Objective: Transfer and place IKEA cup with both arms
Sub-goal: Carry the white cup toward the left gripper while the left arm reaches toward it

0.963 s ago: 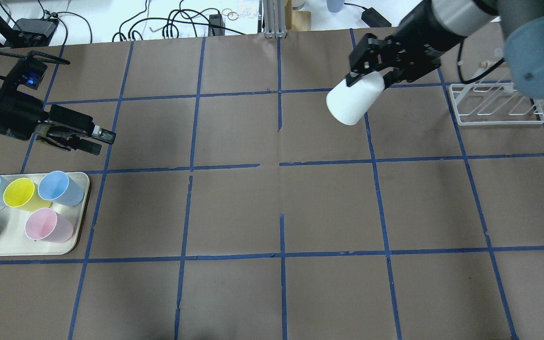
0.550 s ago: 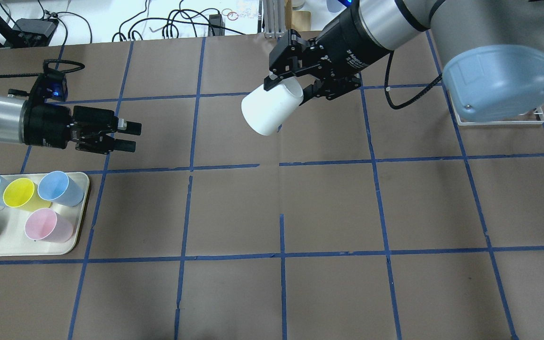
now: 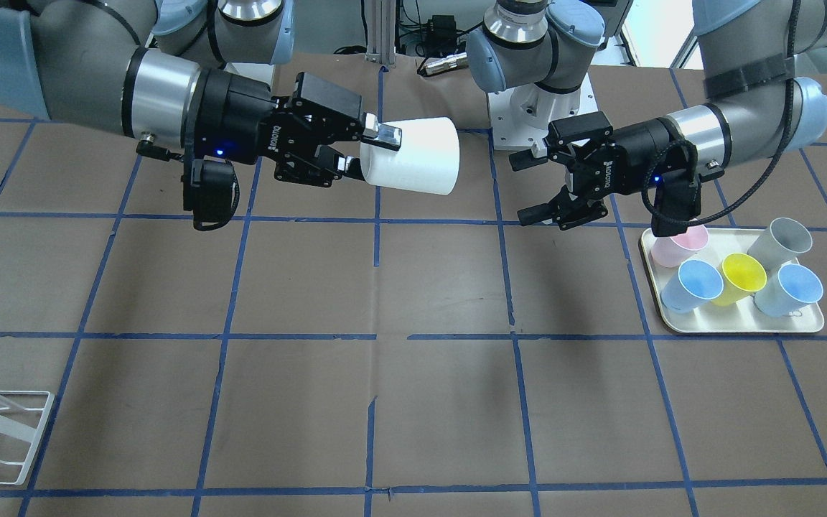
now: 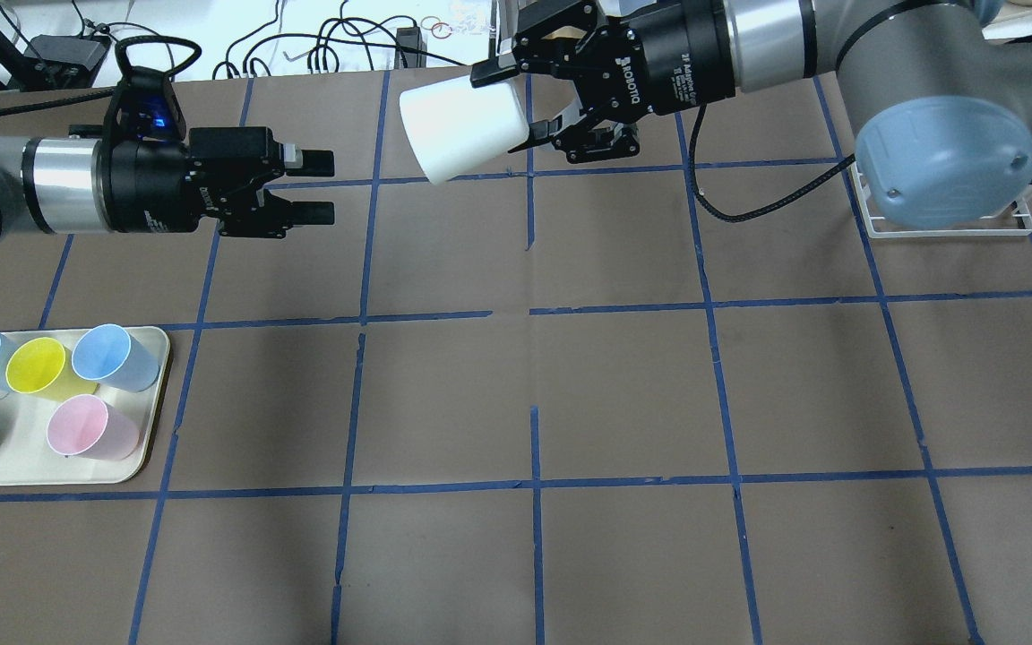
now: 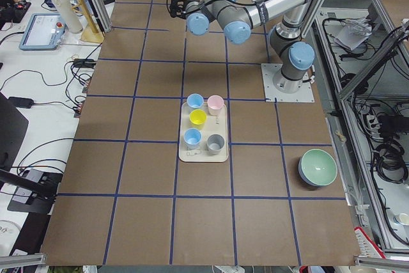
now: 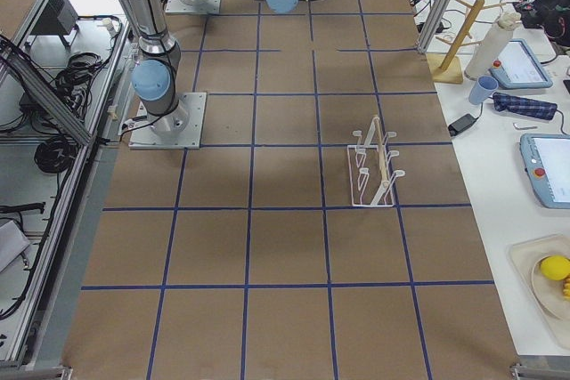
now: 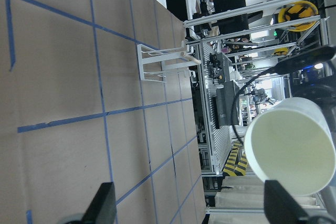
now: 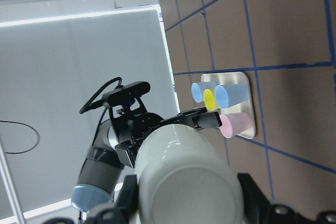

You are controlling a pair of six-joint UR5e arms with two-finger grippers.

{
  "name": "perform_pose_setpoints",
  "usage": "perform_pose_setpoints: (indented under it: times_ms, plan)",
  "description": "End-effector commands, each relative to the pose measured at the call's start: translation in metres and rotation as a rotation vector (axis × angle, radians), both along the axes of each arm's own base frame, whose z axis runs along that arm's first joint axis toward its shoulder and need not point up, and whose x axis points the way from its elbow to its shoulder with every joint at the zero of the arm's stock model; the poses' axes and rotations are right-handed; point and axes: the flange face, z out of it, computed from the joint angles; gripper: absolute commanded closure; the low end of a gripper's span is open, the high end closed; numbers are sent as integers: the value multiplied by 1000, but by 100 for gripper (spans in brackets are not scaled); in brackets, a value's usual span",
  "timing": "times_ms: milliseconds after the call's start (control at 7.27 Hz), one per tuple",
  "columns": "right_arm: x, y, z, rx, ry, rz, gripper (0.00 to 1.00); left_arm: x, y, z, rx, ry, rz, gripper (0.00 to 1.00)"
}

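Overhead exterior view, surface: a brown paper surface (image 4: 623, 394) gridded in blue tape. The task's cup does not rest on it.
Right arm: it reaches in from the view's right and past the centre line. Its black two-finger gripper (image 4: 509, 106) is clamped on one end of the off-white tapered plastic cup (image 4: 458, 130), which it carries in the air above the far rows of the grid.
Left arm: it comes in level from the view's left. Its black two-finger gripper (image 4: 319, 187) has its jaws spread wide and holds nothing.
Tray: a cream tray (image 4: 144, 452) of coloured cups sits well apart, on the left arm's side.
Cup axis: roughly level, along the line between the two grippers, free end toward the left gripper. Mouth or base there: mouth.
Key relation: the cup lies ahead of the left gripper, near but apart. Both fixed views set it a little up-frame of the open jaws, so I judge it slightly higher. The left gripper likely needs to rise and advance to straddle the free end.
Change: a second ago the cup hung over the right half, near the white wire rack (image 4: 946, 228). It has since crossed the centre line, the left gripper has come forward, and the gap has shrunk.
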Motion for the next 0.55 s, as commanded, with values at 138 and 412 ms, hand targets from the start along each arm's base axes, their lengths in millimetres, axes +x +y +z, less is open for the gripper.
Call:
perform_pose_setpoints:
  times_ms: [138,412]
  plan:
    - [-11,-4,-53,15,-209,-27,100,-42,-10,71,31,112,19,0]
    - [-7,0,-47,17,-212,-20,100,-61,-21,98,62,191,32,0]
